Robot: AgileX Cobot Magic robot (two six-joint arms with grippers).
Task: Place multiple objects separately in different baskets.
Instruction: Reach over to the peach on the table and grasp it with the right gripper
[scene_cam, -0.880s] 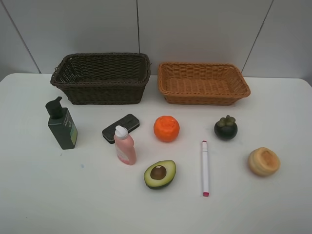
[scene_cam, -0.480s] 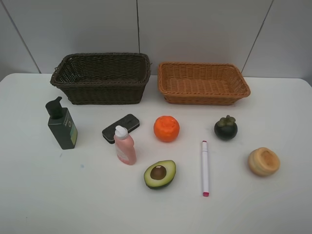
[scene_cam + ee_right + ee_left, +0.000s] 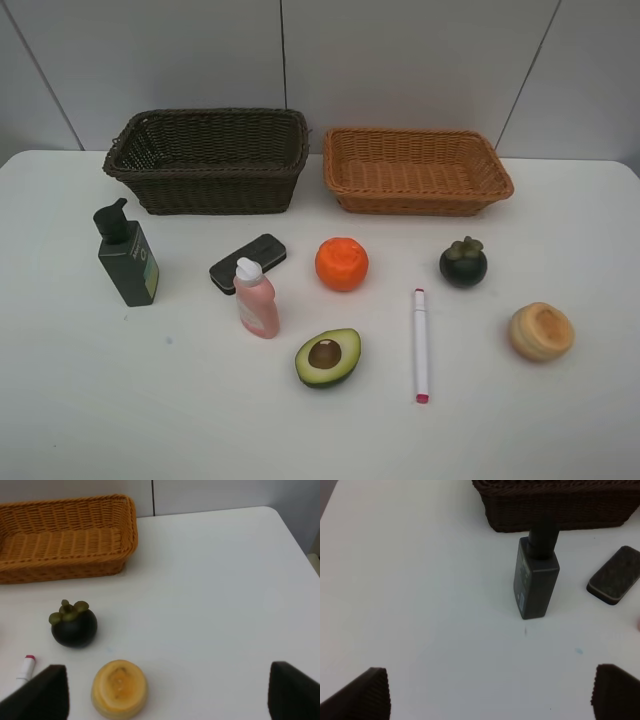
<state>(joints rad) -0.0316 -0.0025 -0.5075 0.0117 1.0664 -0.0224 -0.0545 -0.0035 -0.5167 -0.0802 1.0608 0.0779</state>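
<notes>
A: Opening pick, by the look of it. Nothing showing in the dark brown basket (image 3: 210, 190), nothing in the light tan basket (image 3: 415, 203). All eight pieces out on the white table (image 3: 90, 410) in front of them.

B: Left gripper (image 3: 492, 692) spread wide, holding nothing, looking down on the dark green pump bottle (image 3: 536, 580), upright just before the dark basket. Black flat device (image 3: 615, 575) lying off beside it.

A: Right gripper (image 3: 170, 692) spread wide too, empty. Over the tan round fruit (image 3: 119, 689), with the dark mangosteen (image 3: 74, 623) just beyond.

B: Mid-table: pink bottle (image 3: 256, 300) just beside the device, then orange (image 3: 342, 264), halved avocado (image 3: 328, 357), white pink-tipped marker (image 3: 421, 345).

A: Next, probably: come down around bottle or fruit, close, lift above a basket rim, release inside.

B: Plenty of open room around the fruit, with the table's right edge well clear. Tighter on the left: tall bottle, likely easy to tip, basket wall close behind.
</notes>
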